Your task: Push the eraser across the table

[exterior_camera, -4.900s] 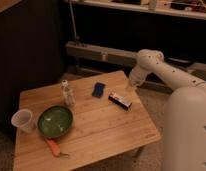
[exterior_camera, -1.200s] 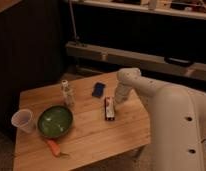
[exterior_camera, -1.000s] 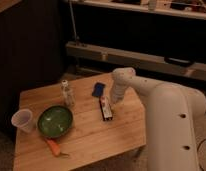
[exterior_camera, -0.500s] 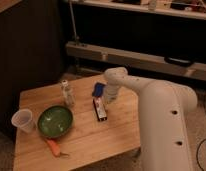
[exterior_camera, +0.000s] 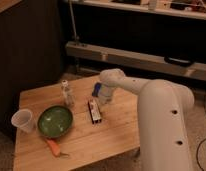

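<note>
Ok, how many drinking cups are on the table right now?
1. The cup stands at the table's left edge, beside the green bowl. The arm may hide things behind it. The gripper is low beside the eraser.

green bowl point(exterior_camera: 55, 121), white cup point(exterior_camera: 22, 120), orange carrot-like thing point(exterior_camera: 53, 147), small bottle point(exterior_camera: 67, 93), blue rectangle point(exterior_camera: 96, 89)

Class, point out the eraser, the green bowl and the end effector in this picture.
eraser point(exterior_camera: 94, 111), camera view, middle of its long top face.
green bowl point(exterior_camera: 55, 121), camera view, inside of the bowl.
end effector point(exterior_camera: 103, 99), camera view, its tip, just beyond the eraser's far end, above the table.
</note>
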`<state>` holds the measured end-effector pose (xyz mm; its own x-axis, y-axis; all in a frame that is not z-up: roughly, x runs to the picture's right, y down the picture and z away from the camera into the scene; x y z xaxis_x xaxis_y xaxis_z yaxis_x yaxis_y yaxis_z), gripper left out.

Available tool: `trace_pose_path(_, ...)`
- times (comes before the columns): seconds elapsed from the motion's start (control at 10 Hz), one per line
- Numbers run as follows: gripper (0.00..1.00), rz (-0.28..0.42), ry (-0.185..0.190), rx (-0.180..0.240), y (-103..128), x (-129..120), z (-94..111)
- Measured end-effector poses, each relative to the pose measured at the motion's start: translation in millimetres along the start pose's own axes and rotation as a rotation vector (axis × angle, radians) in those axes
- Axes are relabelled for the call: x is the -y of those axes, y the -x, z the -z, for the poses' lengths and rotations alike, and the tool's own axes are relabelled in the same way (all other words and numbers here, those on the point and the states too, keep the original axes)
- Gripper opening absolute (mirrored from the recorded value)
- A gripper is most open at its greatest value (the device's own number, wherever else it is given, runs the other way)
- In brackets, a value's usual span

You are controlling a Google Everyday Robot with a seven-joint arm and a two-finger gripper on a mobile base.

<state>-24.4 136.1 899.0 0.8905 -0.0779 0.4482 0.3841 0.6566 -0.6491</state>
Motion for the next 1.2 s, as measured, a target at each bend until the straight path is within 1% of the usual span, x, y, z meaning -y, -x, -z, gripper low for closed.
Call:
trace_pose_path(0.2,0.0,0.041,0.014,0.013,25,-4,-8)
trace_pose_path(0.4,0.0,0.074,0.027,0.011,48,2,-19)
trace_pose_path(0.6,0.0,0.093,0.03,0.013,67,9,-28)
trace_pose_path(1.0,0.0,0.098,0.034,0.01,66,8,-25)
trace_pose_path(1.1,0.0,0.104,0.043,0.019,70,7,-26)
trace_pose_path(1.2,0.02,0.111,0.053,0.032,88,9,-30)
